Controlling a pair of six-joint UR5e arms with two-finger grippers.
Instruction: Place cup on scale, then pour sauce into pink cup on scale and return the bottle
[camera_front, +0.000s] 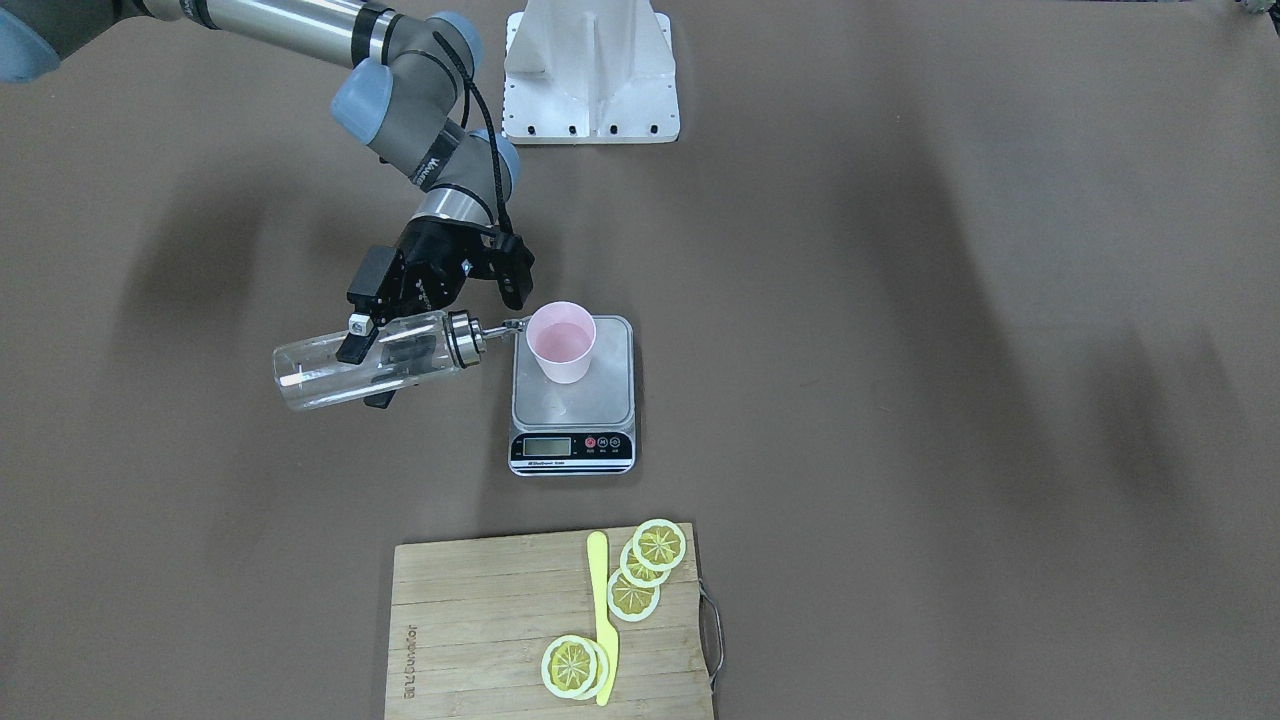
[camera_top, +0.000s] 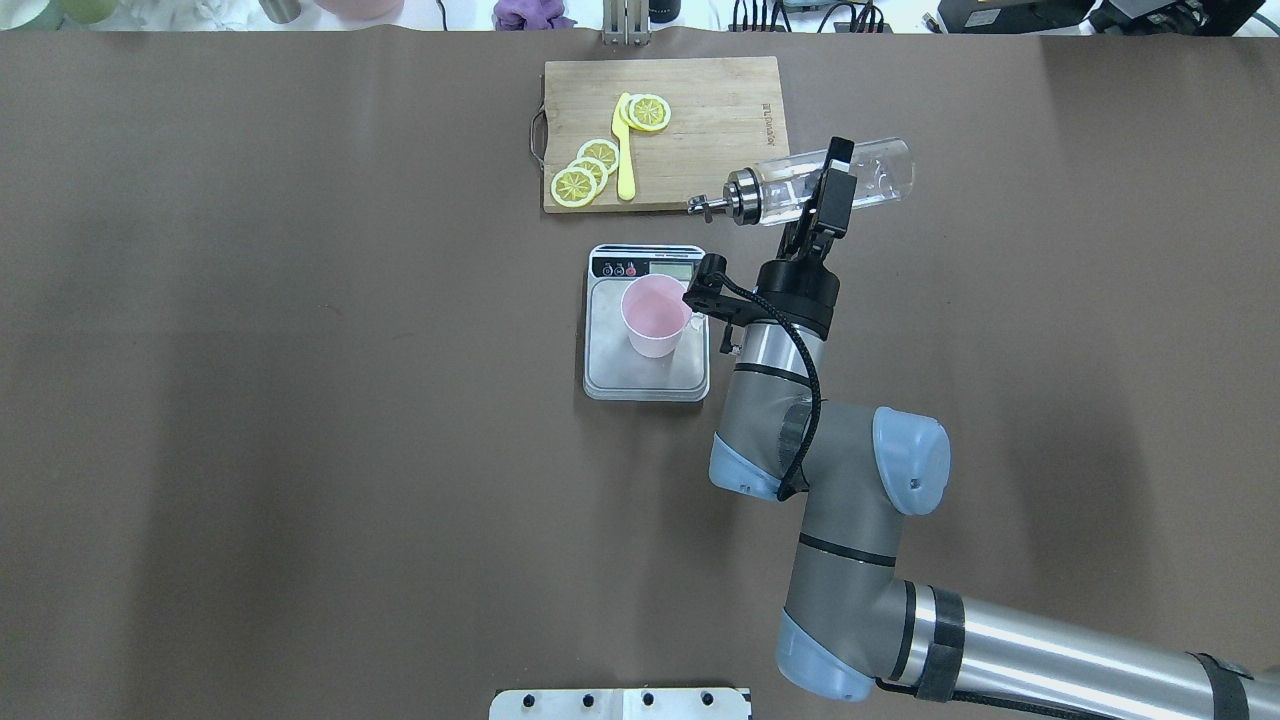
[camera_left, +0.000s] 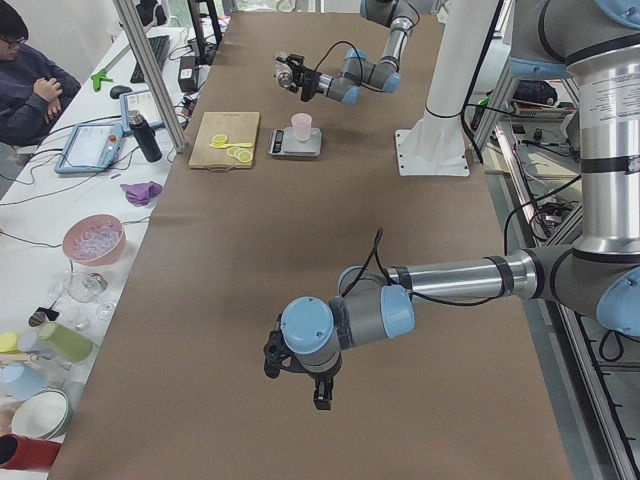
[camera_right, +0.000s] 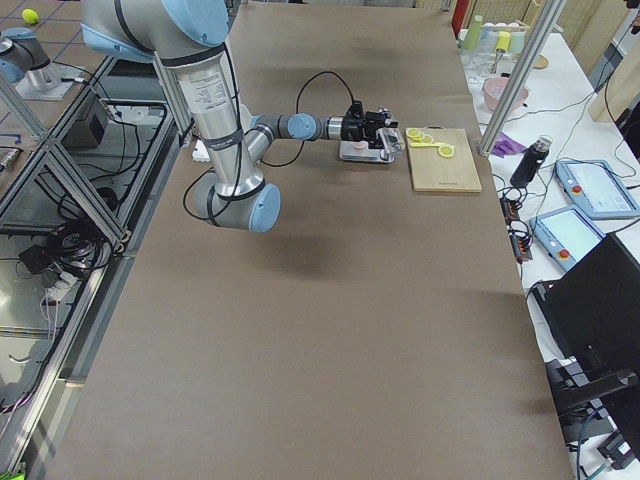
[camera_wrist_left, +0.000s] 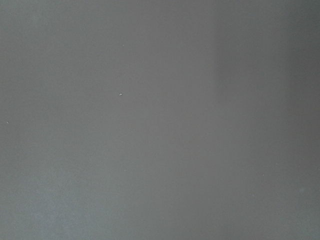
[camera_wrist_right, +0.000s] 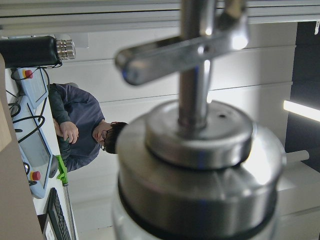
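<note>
Your right gripper (camera_front: 365, 372) is clamped across the middle of the slim clear glass bottle with the shiny metal pourer cap (camera_front: 420, 350). It holds the bottle nearly level above the table, spout leading away from the fingers. Just past that spout stands the small pale pink plastic cup (camera_front: 562, 340), upright about mid-platform on the brushed-steel digital kitchen scale (camera_front: 590, 405). The spout tip sits at the cup's rim; I cannot tell whether it touches.

So the cup step looks done and you are in the pour. No stream shows, and the clear liquid is too faint to judge in bottle or cup. As I read it, the next move is to roll the wrist to drop the spout further while it stays over the cup's mouth. Go gently, since a nudge could slide the light cup. After that, right the bottle and set it back.

Your left gripper (camera_left: 318, 392) hangs low over the table, well away from the working hand. Its wrist camera sees only brown mat, and I cannot tell whether it is open or closed.

Beyond the scale from your right hand lies a wooden cutting board (camera_front: 480, 620) with lemon slices (camera_front: 660, 545) and a yellow plastic knife (camera_front: 603, 620). The brown mat (camera_front: 950, 400) covers the whole table. A person (camera_left: 30, 85) sits at a cluttered side bench.
</note>
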